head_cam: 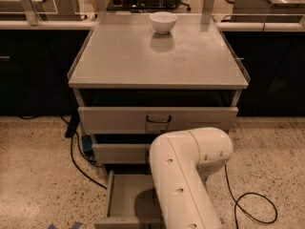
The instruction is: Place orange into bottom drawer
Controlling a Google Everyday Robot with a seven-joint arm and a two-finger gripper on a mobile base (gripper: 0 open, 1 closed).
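Speckled floor [38, 175] lies around a grey cabinet [157, 61] with a flat top. A white bowl [163, 22] sits near the back of that top. The bottom drawer [126, 199] is pulled out, and its bare grey inside shows on the left. A big white robot arm [190, 175] covers its right part. The gripper is hidden behind the arm, so its state cannot be told. The orange is hidden too.

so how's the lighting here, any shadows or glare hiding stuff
Camera view: dim, warm light, no strong glare; the white bowl leaves a soft dark patch on the cabinet top in front of it; the arm shades the bottom drawer floor; gripper and orange are hidden behind the arm.
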